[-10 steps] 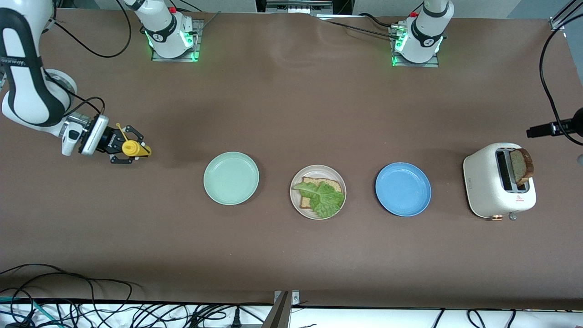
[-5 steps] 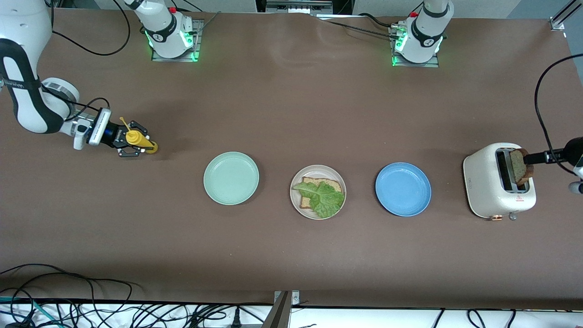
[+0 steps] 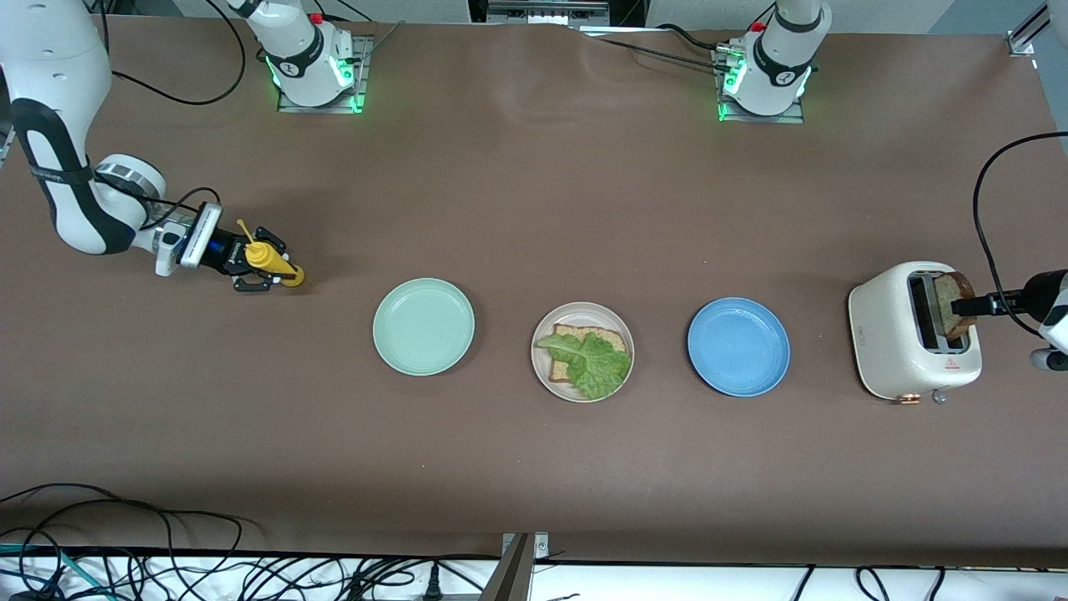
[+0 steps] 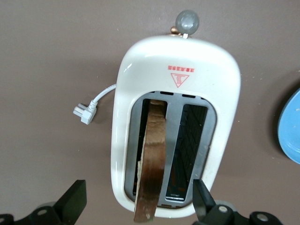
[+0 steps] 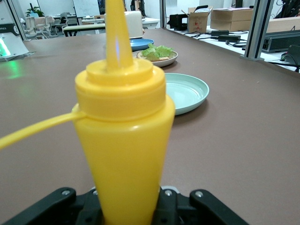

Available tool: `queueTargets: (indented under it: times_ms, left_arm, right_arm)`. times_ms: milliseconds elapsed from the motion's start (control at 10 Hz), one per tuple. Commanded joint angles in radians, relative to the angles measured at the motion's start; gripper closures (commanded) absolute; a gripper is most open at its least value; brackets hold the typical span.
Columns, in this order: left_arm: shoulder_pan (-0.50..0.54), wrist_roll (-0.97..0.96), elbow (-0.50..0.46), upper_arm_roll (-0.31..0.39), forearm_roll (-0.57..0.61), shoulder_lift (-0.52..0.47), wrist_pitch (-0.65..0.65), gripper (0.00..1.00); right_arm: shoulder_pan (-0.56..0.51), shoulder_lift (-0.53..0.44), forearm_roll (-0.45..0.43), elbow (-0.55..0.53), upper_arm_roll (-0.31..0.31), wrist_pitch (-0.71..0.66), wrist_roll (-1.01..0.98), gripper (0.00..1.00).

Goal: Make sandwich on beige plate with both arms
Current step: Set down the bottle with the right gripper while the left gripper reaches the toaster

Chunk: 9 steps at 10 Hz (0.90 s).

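Observation:
The beige plate (image 3: 584, 313) lies mid-table with a bread slice (image 3: 611, 337) and a green lettuce leaf (image 3: 594, 361) on it. A second toasted slice (image 3: 955, 300) stands in the white toaster (image 3: 901, 351) at the left arm's end. My left gripper (image 3: 968, 305) is open over the toaster, and its black fingers (image 4: 75, 202) flank the slice's (image 4: 153, 159) end without touching. My right gripper (image 3: 254, 269) is shut on a yellow squeeze bottle (image 3: 271, 263), held upright (image 5: 124, 140) low over the table at the right arm's end.
A mint green plate (image 3: 423, 326) lies between the bottle and the beige plate. A blue plate (image 3: 738, 346) lies between the beige plate and the toaster. The toaster's loose plug (image 4: 84, 112) rests on the table beside it. Cables hang at the table's near edge (image 3: 167, 534).
The left gripper has come in over the toaster and now brackets the toast. The right arm has carried the yellow bottle toward the mint green plate.

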Motion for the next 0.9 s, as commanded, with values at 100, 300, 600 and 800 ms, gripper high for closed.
queueTargets:
  times_ms: [100, 300, 600, 800]
  left_arm:
    - [0.010, 0.024, 0.019, -0.009, -0.025, 0.022, -0.007, 0.02]
    - [0.013, 0.024, 0.017, -0.009, -0.025, 0.025, -0.011, 0.29]
    - [0.023, 0.034, 0.017, -0.011, -0.025, 0.031, -0.017, 0.73]
    - [0.023, 0.060, 0.017, -0.011, -0.022, 0.032, -0.017, 1.00]
  right_arm:
    - [-0.011, 0.012, 0.035, 0.007, 0.008, -0.028, -0.025, 0.74]
    - [-0.011, 0.012, 0.045, 0.008, 0.022, -0.025, -0.018, 0.26]
    - [-0.011, 0.013, 0.046, 0.008, 0.021, -0.027, -0.018, 0.04]
    - [-0.015, 0.016, 0.036, 0.008, 0.018, -0.027, -0.027, 0.03]
